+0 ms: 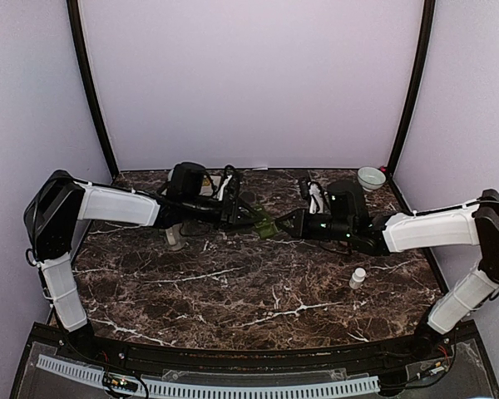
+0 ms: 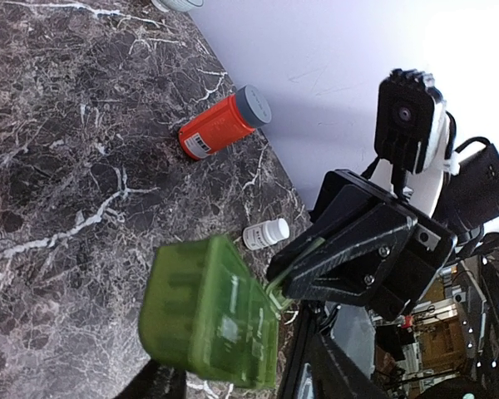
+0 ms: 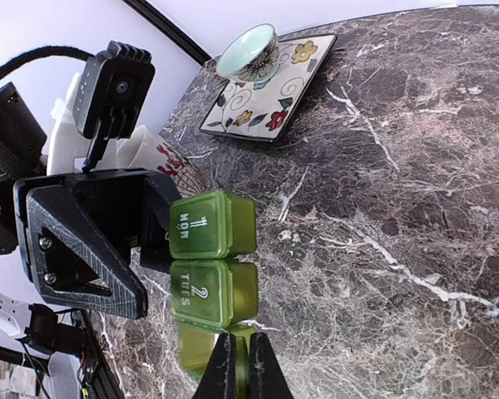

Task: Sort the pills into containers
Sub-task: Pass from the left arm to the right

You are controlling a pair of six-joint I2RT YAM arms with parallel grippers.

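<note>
Handover of green pill organizer (image 3: pixel 212 258) above worktop (image 1: pixel 233 291): right gripper (image 3: pixel 237 356) jaws clamped on one end, left gripper (image 1: pixel 249 216) jaws partly parted around the other. Verify right-hand grip before withdrawing left; keep level.

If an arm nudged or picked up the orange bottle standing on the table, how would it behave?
The orange bottle is round and stands upright, so a nudge would probably slide it or tip it over. Its smooth plastic wall might slip in a light grip. It looks rigid and is likely light for its size, though its contents can't be seen.
</note>
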